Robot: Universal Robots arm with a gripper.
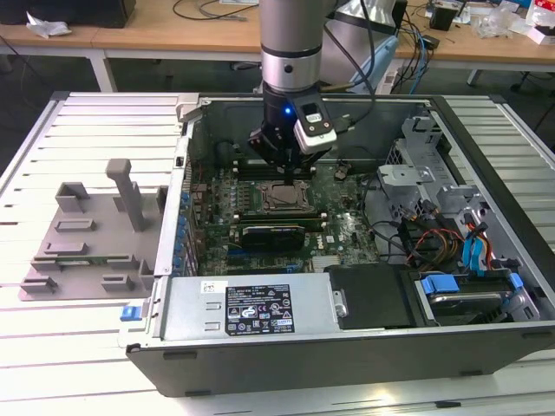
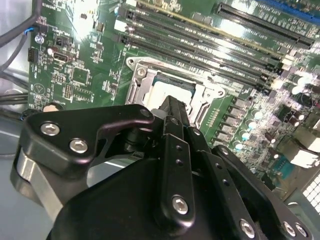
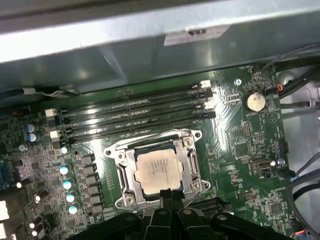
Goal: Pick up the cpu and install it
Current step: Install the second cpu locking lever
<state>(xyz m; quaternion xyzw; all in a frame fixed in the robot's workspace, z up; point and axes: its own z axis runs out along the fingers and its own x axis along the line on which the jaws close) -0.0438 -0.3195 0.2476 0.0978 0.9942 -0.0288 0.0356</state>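
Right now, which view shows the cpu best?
The first wrist view: the cpu sits in the socket frame, nearly its whole top visible. In the second wrist view the gripper covers part of it. In the exterior view it's a small patch under the arm.

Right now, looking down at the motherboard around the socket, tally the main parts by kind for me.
cpu seated in the socket frame: 1
Memory slots: 8
Coin cell battery: 1
Gripper at the socket's edge: 1
Total: 11
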